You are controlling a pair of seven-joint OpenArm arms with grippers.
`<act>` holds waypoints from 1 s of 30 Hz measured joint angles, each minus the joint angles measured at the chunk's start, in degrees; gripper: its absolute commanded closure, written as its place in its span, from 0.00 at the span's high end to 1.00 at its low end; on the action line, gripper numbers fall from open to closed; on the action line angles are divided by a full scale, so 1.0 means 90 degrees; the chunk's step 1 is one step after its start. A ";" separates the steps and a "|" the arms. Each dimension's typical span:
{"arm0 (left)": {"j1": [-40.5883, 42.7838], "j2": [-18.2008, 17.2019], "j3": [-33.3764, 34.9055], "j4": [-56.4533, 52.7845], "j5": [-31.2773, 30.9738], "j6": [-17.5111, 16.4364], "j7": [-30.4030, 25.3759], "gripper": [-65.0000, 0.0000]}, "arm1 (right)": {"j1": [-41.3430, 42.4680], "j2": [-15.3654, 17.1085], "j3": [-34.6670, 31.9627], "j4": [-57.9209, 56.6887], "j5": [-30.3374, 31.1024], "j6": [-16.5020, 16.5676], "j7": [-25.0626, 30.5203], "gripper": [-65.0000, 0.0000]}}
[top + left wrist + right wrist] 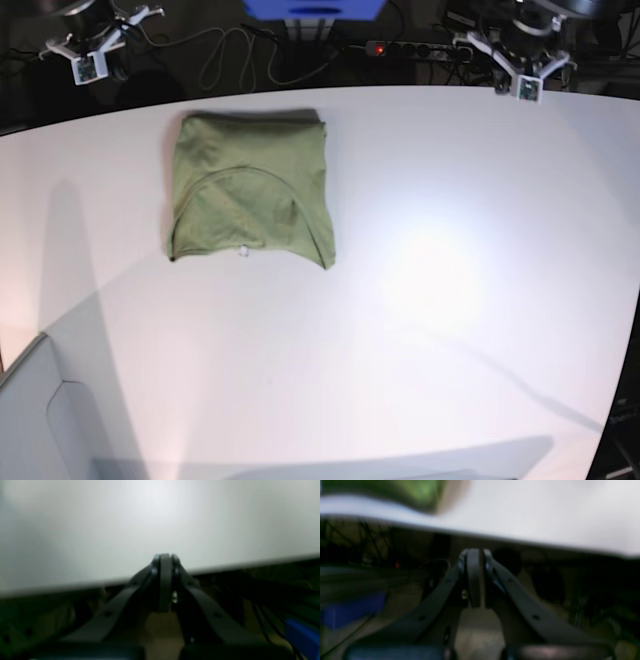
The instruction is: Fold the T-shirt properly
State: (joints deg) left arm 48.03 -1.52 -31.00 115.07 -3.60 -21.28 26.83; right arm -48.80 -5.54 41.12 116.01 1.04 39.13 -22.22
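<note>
The olive-green T-shirt point(250, 190) lies folded into a compact, roughly square shape on the white table point(450, 300), at the back left in the base view. A blurred green corner of it shows in the right wrist view point(420, 492). My left gripper point(527, 85) hangs off the table's far edge at the back right; its wrist view shows it point(165, 557) shut and empty. My right gripper point(88, 65) sits past the far edge at the back left, shut and empty in its wrist view point(473, 552). Neither touches the shirt.
A blue box point(315, 8), a power strip point(400, 48) and loose cables point(230, 55) lie behind the table's far edge. A grey panel point(40, 420) stands at the front left corner.
</note>
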 measured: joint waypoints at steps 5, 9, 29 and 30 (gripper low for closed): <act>0.0469 0.0187 0.0437 -0.0568 -0.0010 0.0015 -0.0117 0.00 | 0.0022 0.0053 0.0090 -0.0629 0.0017 -0.0005 -0.0423 0.00; 0.0187 0.0087 0.0775 -0.2132 0.0005 -0.0002 -0.0085 0.00 | 0.0532 0.0304 0.0070 -0.1911 -0.0231 -0.0012 -0.0444 0.00; -0.3320 -0.0277 0.0945 -1.0392 0.0015 0.0104 -0.3784 0.00 | 0.3696 0.1477 -0.4022 -1.0644 -0.2382 -0.3791 0.4510 0.00; -0.3410 -0.0279 0.0962 -1.0669 0.0017 0.0095 -0.3905 0.00 | 0.3745 0.1452 -0.4167 -1.0690 -0.2378 -0.4209 0.4520 0.00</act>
State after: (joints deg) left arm 17.34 -4.03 -22.35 19.05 -3.44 -20.43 -8.32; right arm -15.09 7.53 3.62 19.79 -20.36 1.26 18.46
